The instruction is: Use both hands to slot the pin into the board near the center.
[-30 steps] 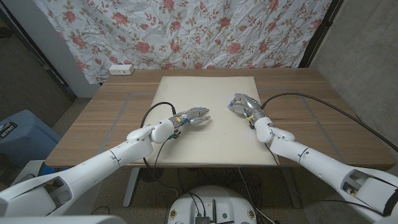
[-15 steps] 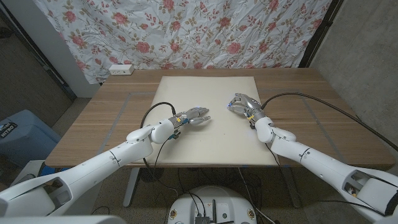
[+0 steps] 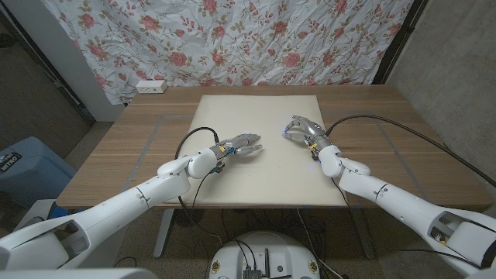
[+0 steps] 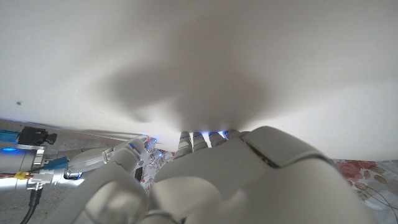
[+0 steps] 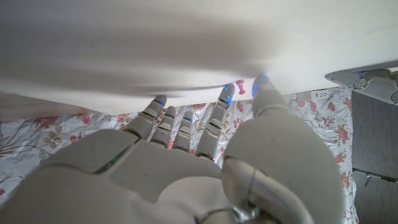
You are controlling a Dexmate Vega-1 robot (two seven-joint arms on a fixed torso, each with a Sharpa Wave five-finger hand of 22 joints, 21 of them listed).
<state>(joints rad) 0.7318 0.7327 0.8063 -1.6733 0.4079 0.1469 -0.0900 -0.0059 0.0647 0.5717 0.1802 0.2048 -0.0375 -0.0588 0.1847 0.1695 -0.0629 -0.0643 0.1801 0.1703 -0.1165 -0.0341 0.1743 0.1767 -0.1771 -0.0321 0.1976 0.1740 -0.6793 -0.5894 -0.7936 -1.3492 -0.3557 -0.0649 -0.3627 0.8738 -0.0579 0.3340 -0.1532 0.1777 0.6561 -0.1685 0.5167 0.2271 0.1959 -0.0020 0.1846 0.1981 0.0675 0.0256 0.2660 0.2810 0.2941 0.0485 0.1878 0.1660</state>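
Note:
The white board [image 3: 256, 167] lies across the middle of the wooden table [image 3: 139, 147]. A small pink pin [image 5: 240, 89] stands on the board between my right hand's thumb tip and a fingertip [image 5: 225, 96], with a narrow gap on each side. My right hand [image 3: 302, 129] arches over the board's right part, its fingertips down on the surface. My left hand [image 3: 244, 145] lies near the board's centre, fingers stretched toward the right hand and holding nothing. The left wrist view looks across the board [image 4: 199, 50] to the right hand [image 4: 127, 158].
A white power strip [image 3: 150, 86] sits at the table's far left corner. Black cables [image 3: 387, 128] trail from both arms over the table. A blue bin [image 3: 27, 167] stands on the floor to the left, and a floral curtain [image 3: 232, 39] hangs behind.

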